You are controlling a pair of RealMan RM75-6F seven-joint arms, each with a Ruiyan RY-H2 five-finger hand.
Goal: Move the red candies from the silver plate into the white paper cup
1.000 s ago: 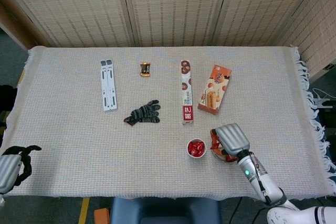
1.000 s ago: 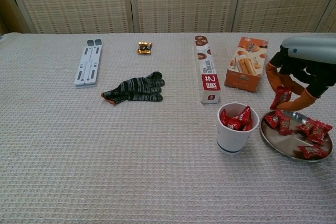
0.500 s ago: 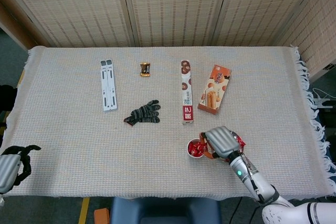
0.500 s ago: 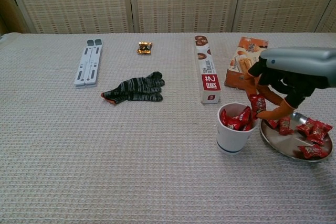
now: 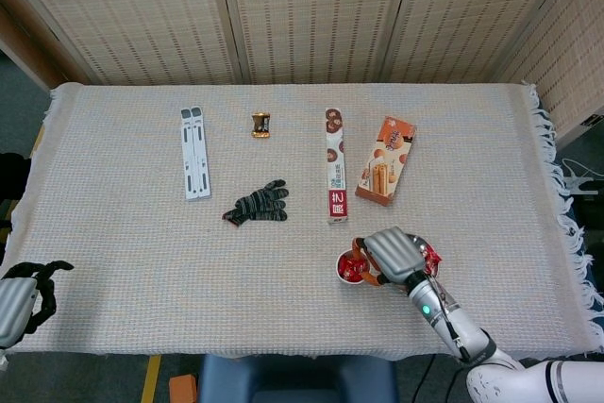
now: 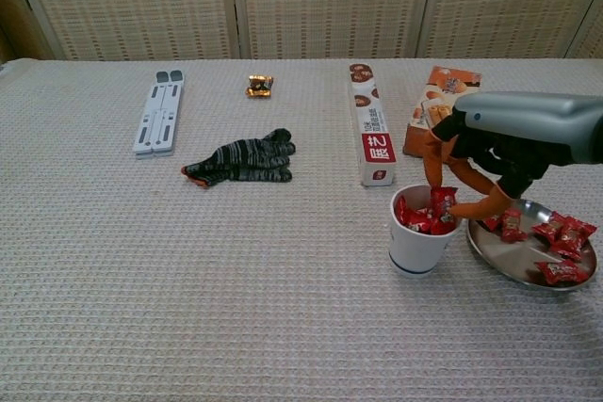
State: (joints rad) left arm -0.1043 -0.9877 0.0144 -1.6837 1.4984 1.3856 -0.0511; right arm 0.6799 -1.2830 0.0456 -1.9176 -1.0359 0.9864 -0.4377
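The white paper cup [image 6: 421,242] [image 5: 346,274] stands near the table's front, right of centre, with several red candies inside. Just right of it lies the silver plate [image 6: 521,265] [image 5: 429,254] holding several more red candies [image 6: 560,237]. My right hand [image 6: 476,162] [image 5: 389,254] hovers over the cup's mouth, its orange fingertips [image 6: 432,167] pinching one red candy [image 6: 441,202] right above the cup's contents. My left hand [image 5: 24,294] rests at the front left edge with its fingers curled and nothing in them; only the head view shows it.
Behind the cup lie a long red-and-white biscuit box [image 6: 371,123] and an orange snack box [image 6: 441,116]. A dark striped glove [image 6: 241,159], a grey folding stand [image 6: 158,112] and a small gold-wrapped sweet [image 6: 260,86] lie further left.
My right hand lifted a red candy from the plate and carried it left, then lowered it to the cup's mouth. My left hand stayed put.
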